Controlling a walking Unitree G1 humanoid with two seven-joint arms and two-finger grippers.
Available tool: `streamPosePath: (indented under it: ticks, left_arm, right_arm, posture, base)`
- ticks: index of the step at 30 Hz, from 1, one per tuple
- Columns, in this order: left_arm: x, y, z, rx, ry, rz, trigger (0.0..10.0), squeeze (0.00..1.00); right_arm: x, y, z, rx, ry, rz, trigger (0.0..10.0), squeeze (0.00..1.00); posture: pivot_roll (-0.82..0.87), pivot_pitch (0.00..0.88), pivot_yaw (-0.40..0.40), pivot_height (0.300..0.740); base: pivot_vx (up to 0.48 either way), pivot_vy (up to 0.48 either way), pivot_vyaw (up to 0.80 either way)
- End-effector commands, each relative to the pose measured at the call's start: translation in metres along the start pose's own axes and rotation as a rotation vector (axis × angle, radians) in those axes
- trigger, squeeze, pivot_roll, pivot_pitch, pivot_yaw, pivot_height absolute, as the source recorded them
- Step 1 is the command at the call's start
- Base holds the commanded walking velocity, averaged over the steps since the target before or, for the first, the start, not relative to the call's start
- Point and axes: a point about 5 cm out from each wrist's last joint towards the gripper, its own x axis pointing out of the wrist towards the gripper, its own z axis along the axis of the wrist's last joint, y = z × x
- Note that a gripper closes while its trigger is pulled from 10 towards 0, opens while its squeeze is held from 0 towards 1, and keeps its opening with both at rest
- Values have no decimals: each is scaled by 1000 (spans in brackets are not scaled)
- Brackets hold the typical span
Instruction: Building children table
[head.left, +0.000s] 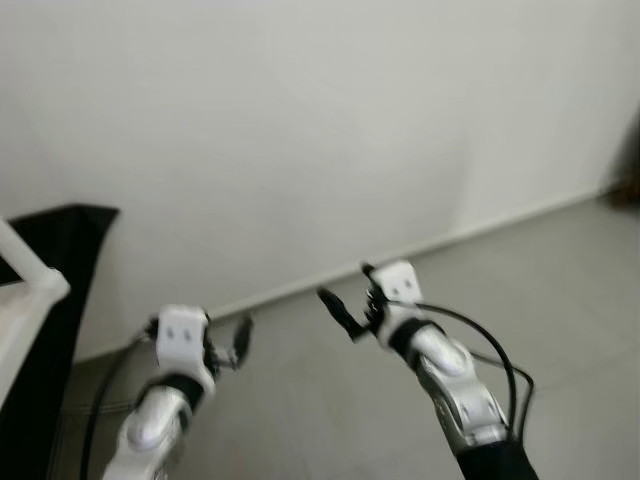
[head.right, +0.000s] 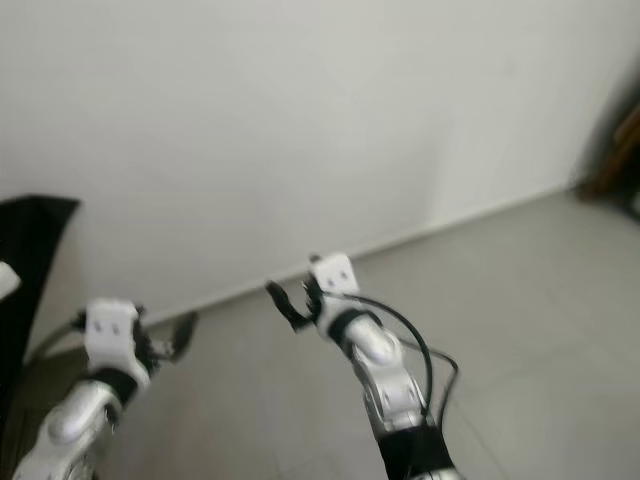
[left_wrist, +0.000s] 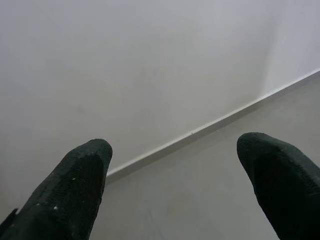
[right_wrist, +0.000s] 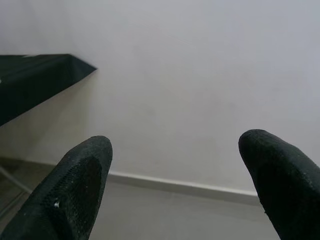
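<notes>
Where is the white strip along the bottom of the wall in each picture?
Left eye view: skirting strip slants up rightward behind both grippers.
Right eye view: same slant.
Left wrist view: it runs diagonally between the left gripper fingers.
Right wrist view: nearly level, low between the right gripper fingers.
Shared landmark: the white wall.

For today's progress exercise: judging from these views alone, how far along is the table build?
Done: nothing assembled can be seen. In hand: nothing. The left claw and right claw are both open, raised over bare grey floor and facing a plain white wall. A white part on a black surface sits at the robot's left, too blurred to identify. Left: seemingly the whole build.
</notes>
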Motion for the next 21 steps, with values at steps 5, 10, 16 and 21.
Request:
streamPosePath:
  ticks: [5, 10, 16, 21]
  left_arm:
    - [-2, 1, -2, 10, 12, -1, 10000, 0]
    - [-2, 1, -2, 9, 12, -1, 10000, 0]
    - [-2, 1, -2, 5, 15, 1, 10000, 0]
    - [-2, 0, 0, -7, 3, -3, 10000, 0]
  right_arm:
    - [-2, -1, 1, 13, -8, 0, 10000, 0]
    - [-2, -1, 1, 12, -7, 6, 10000, 0]
    - [-2, 0, 2, 9, -16, 30, 10000, 0]
    - [-2, 4, 2, -1, -16, 70, 10000, 0]
  posture:
    - [-146, 65, 104, 740]
    - [-145, 65, 104, 740]
    - [-145, 66, 105, 740]
    - [-142, 66, 102, 740]
  base:
    - [388, 0, 0]
    - [387, 0, 0]
    - [365, 0, 0]
    - [0, 0, 788]
